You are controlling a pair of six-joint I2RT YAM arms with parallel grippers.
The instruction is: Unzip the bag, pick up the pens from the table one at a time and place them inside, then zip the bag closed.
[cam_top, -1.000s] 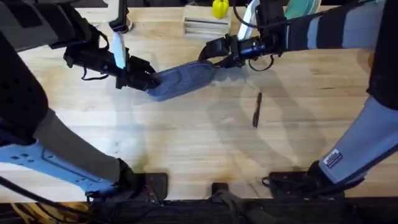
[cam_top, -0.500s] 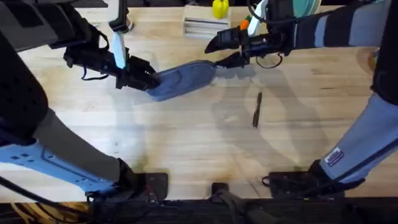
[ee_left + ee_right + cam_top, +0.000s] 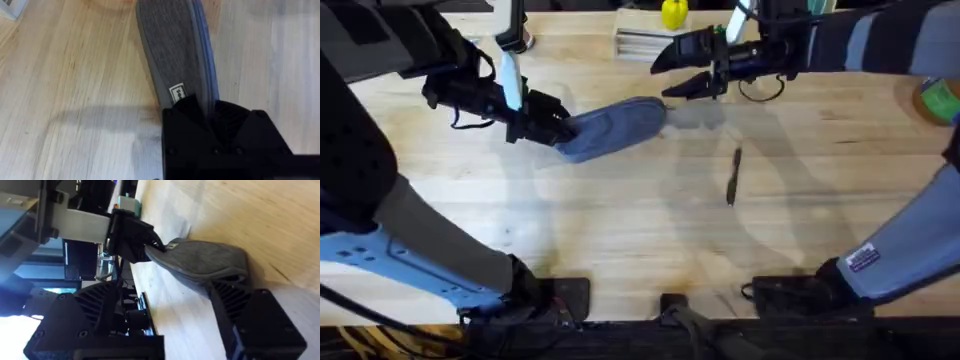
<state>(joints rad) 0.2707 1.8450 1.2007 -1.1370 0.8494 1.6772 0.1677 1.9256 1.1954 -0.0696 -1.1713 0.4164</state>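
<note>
We have the grey-blue denim pencil pouch (image 3: 612, 128) lying on the table (image 3: 620, 220) with its near end pinched in our left gripper (image 3: 556, 130), whose fingers are pressed together on the fabric just beside the small white label (image 3: 177, 93). Our right gripper (image 3: 665, 78) hangs just off the pouch's far end, fingers spread and holding nothing, one fingertip low beside the fabric in the right wrist view. The pouch mouth looks slightly parted at that end, but we cannot tell how far the zipper is run, nor make out the pull. The dark pen (image 3: 733, 176) lies on the table well apart from the pouch, nearer the right arm's base than the right gripper is. We judge the step in hand to be the turn from opening the pouch to fetching that pen. To do it well, we should keep the left grip firm and low so the pouch stays anchored and its mouth faces up, and not drag it while the right arm moves. The right gripper should swing toward its own base, turn so its spread fingers straddle the pen across its narrow width, come down near the pen's middle, and only then close. A grasp near one end would likely let the pen tilt and snag on the pouch opening.
</note>
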